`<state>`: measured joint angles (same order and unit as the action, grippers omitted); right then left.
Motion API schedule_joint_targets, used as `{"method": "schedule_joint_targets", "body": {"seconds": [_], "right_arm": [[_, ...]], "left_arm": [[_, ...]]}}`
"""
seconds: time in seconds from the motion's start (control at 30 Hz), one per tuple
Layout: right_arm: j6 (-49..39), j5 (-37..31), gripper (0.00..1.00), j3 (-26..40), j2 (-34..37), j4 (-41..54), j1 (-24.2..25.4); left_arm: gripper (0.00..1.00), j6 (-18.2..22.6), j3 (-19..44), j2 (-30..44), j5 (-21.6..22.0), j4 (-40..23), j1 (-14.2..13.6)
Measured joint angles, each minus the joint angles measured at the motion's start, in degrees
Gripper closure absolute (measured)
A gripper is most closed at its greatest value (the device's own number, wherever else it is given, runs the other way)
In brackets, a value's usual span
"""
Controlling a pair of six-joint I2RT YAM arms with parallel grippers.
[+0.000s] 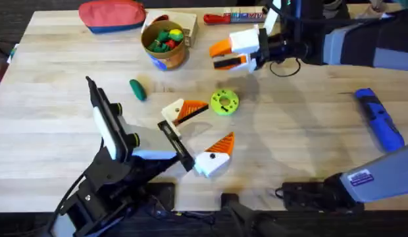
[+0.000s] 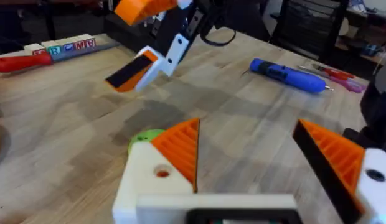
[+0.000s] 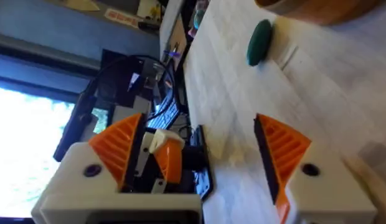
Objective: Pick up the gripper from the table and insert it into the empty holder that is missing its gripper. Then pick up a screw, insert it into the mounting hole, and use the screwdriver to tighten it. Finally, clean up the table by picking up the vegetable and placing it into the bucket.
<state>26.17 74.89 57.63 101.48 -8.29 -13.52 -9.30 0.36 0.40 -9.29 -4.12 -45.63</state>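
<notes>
The left claw sits low over the surface, spread wide and empty, a green disc just beyond one finger; it looks poised to take something. The right claw hangs raised, parted, gripping nothing, beside the bucket. The vegetable lies uncleared between left claw and bucket. The screwdriver rests well apart from both.

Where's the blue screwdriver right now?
The blue screwdriver lies on the table's right side in the overhead view, apart from the lime-green disc and the other parts at centre.
</notes>
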Motion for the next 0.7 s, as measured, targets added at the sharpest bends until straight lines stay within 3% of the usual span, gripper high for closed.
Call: {"method": "schedule_joint_targets", "body": {"seconds": [0.13,0.27,0.47,0.7], "right_arm": [[-4.3,0.4,0.008,0.0,0.0,11.2,-0.8],[-10.2,-5.7,0.008,0.1,-0.5,20.7,-1.6],[-22.6,-24.3,0.008,4.1,-6.4,38.6,-2.7],[-31.7,-48.1,0.01,6.3,-13.6,45.5,-8.0]], "left_arm": [[0.013,0.0,0.0,0.0,0.0,0.0,0.0],[0.014,0.0,0.0,0.0,0.0,0.0,0.0],[0.014,0.0,0.0,0.0,0.0,0.0,0.0],[0.014,0.0,0.0,0.0,0.0,0.0,0.0]]}}
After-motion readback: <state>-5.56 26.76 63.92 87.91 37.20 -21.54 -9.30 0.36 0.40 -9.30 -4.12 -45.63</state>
